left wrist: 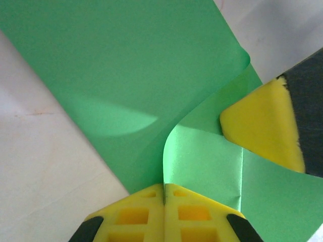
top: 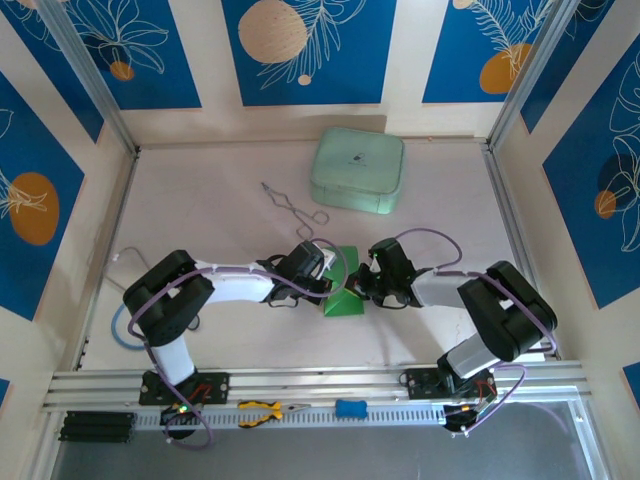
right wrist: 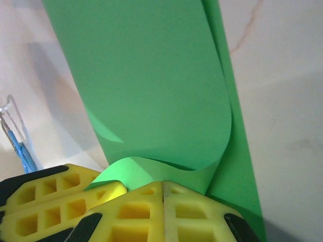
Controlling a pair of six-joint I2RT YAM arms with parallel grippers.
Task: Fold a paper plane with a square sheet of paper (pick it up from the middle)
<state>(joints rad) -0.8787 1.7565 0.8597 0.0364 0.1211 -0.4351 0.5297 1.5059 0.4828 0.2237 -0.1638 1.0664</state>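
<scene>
the square sheet of paper (top: 343, 300) sits about the middle of the desk (top: 220, 200), a little toward the near edge and well apart from the mint-green case (top: 358, 172) by the far edge. both arms meet over it. the left hand (left wrist: 164, 187) is clenched, with a curled edge of the green sheet running into the seam between its pads. the right hand (right wrist: 162, 184) is clenched too, on a rolled-over flap right at its fingertips. the two hands are just beside each other.

this looks like an early fold. the paper is bent over on itself in a soft loop, one faint crease shows in the left wrist view, and there is no dart shape yet.

next, the lifted flap probably has to be brought down so its edge lines up with the layer below. then the loop must be pressed flat against the desk into a sharp crease. one hand should pin the sheet so it doesn't slide or skew.
</scene>
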